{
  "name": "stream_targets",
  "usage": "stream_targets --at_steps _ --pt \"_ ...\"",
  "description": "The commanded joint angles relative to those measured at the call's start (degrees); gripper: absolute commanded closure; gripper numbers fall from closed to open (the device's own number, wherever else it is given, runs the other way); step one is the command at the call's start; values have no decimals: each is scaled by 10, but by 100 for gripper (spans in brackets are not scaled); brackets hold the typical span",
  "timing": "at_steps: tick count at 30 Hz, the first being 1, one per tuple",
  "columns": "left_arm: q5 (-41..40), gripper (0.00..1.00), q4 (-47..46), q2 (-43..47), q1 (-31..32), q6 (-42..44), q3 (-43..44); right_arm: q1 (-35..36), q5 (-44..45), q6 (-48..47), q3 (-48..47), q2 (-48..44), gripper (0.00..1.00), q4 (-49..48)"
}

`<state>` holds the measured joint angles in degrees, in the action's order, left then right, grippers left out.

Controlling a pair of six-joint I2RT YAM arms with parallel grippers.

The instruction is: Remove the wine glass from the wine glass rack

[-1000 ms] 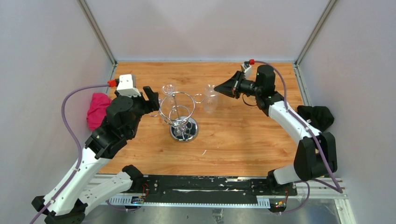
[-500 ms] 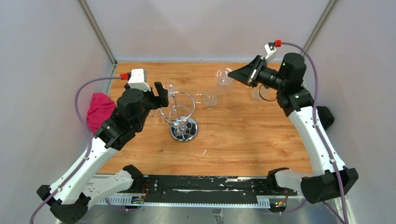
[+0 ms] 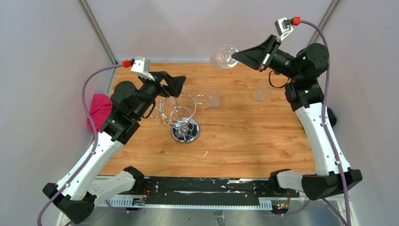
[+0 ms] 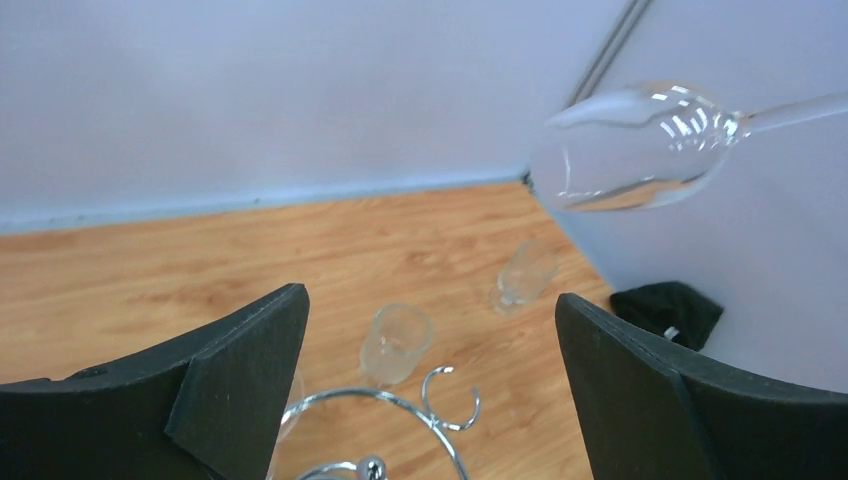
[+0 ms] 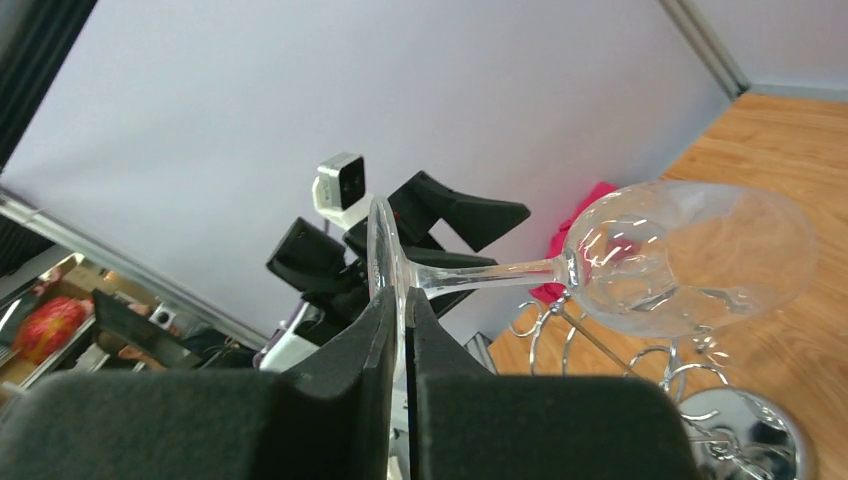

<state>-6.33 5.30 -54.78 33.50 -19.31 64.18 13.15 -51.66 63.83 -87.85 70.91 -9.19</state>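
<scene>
Cloth (image 3: 99,110), pink and crumpled, lies far left. My left claw (image 3: 173,84) hangs spread beside one shiny chrome wire rack (image 3: 181,113). A clear glass (image 3: 213,99) and a second glass (image 3: 261,92) sit on the wooden worktop (image 3: 244,136). My right claw (image 3: 236,55) pinches a third clear wine glass (image 3: 223,56) by its round foot, aloft, off the rack.

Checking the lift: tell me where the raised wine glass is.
Top view: the wine glass lies sideways in mid-air before the back wall, up and right of the rack, its foot pinched in the right jaws.

Mid-table rack (image 3: 185,133), glass (image 3: 213,98) behind-right (second glass (image 3: 261,91) farther right), cloth (image 3: 99,109) left
</scene>
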Motion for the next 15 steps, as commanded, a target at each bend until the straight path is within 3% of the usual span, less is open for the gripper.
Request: stream_targets --at_steps 1,6,10,13,15 --pt "181 0 -144 10 -68 -65 -43 -7 -44 92 7 -3 100 -164" --pt "326 0 -274 1 -141 -136 -85 -7 -49 135 8 -4 100 -237" --pt "435 0 -438 -25 -202 -256 -127 -7 -54 174 10 3 100 -296" --pt "508 0 -654 -76 -248 -392 -150 -7 -54 234 21 16 100 -377" --pt "541 0 -848 -147 -272 -555 -153 -7 -55 284 25 31 100 -440"
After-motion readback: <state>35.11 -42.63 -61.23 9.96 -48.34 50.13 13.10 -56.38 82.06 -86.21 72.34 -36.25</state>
